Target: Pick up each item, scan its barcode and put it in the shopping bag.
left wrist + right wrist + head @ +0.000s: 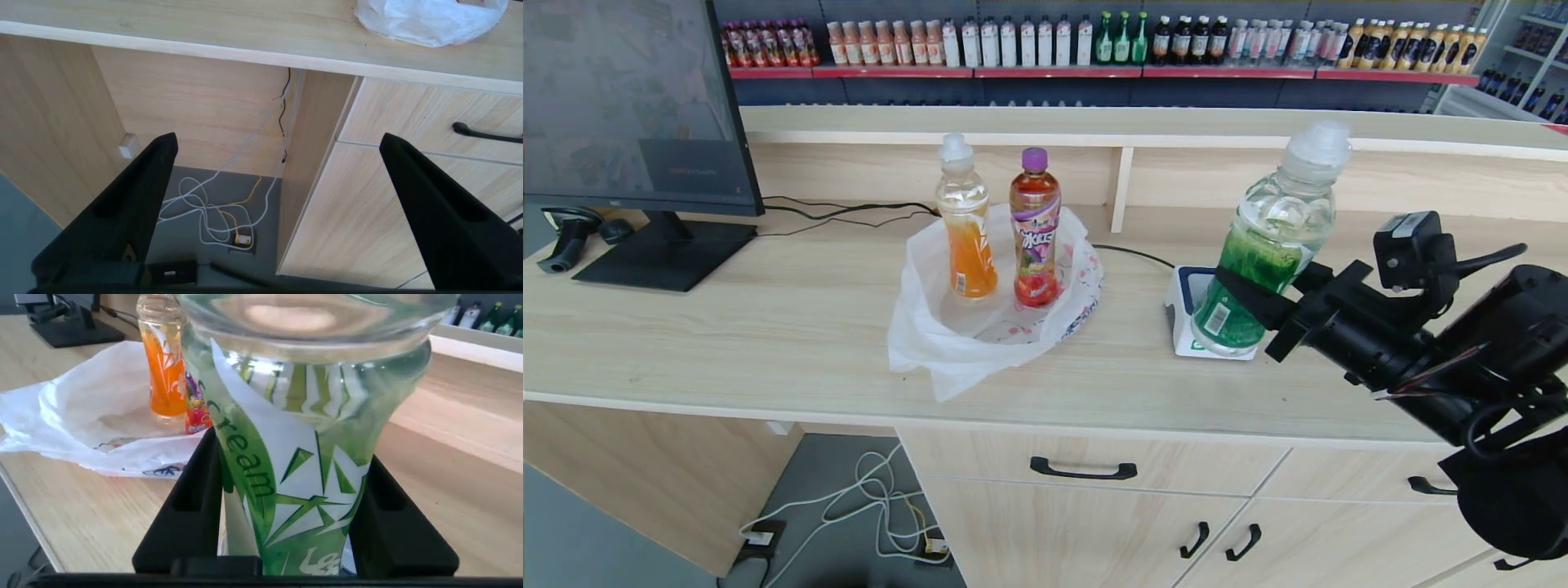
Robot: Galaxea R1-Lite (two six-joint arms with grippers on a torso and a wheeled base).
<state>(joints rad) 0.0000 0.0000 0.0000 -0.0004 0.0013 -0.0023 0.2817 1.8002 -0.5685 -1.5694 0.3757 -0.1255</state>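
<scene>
— Green label on clear plastic: where is the green bottle (1270, 245) at this moment?
— Clamped in the right jaws, which grip it across the lower body, one of the fingers (184, 514) on each side of the label. It hangs over the scanner (1186, 318) on the right part of the table (768, 327). Its base is down by the scanner and its cap leans up and away to the robot's right. Whether the base touches the scanner, I cannot tell.
— And the barcode (1217, 320)?
— Low on the bottle, facing back toward the robot in the head view. I'd judge the scan is the step in hand. A turn of the wrist may be needed to show the code to the scanner's face.
— Then the bag?
— The shopping bag (915, 327) lies near the scanner on the robot's left, its mouth spread open on the table. So the carry goes leftward, and the bottle's long axis wants bringing upright first.
— Anything in the way?
— The orange bottle (968, 237) and the red bottle (1036, 237) stand upright side by side in the bag's middle, the red one nearer the scanner. A tilted bottle coming in low could knock it over. A black cable (1135, 253) also runs along the table behind the bag to the scanner.
— The left jaws?
— Spread wide, holding nothing, down below the table edge, facing the cabinet (409, 122). They are well apart from everything, so the right side is better placed.
</scene>
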